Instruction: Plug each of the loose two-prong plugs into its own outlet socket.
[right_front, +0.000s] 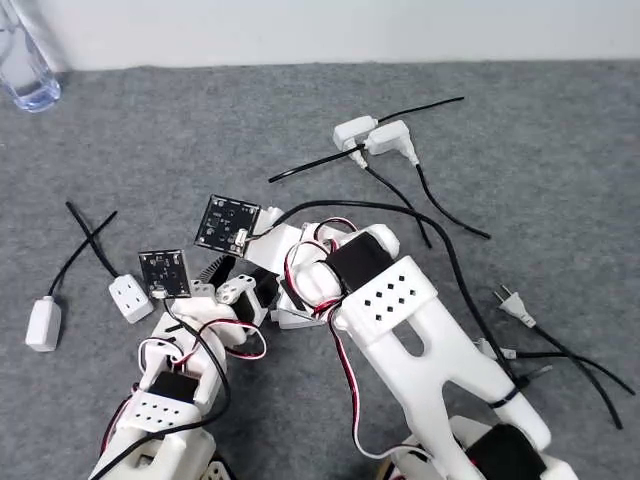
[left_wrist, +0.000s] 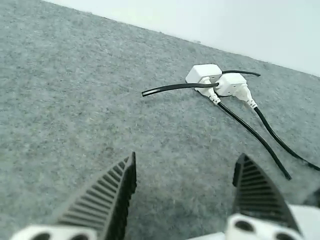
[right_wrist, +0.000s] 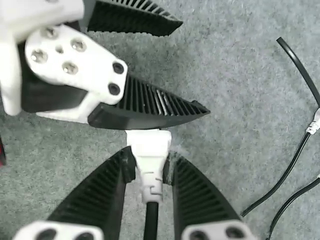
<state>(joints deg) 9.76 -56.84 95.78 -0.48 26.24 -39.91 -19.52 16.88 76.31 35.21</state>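
Grip on the right side first: your right gripper (right_wrist: 150, 159) is clamped on a white two-prong plug (right_wrist: 148, 145), with one ribbed finger on each flank. The plug's long axis lies in line with those fingers. Its black cord (right_wrist: 150, 225) trails back toward the wrist, and its front end points away, right up against one finger of your left gripper (right_wrist: 192, 67). The prongs are hidden there. Your left gripper's jaws stand wide apart over the grey carpet (left_wrist: 75, 100) with nothing between them. Farther along the carpet, two white connector bodies (left_wrist: 217, 80) lie touching. From above, a white outlet socket (right_front: 130, 297) lies beside the left arm. A white two-prong plug (right_front: 512, 303) lies beside the right arm, its prongs aimed far-left.
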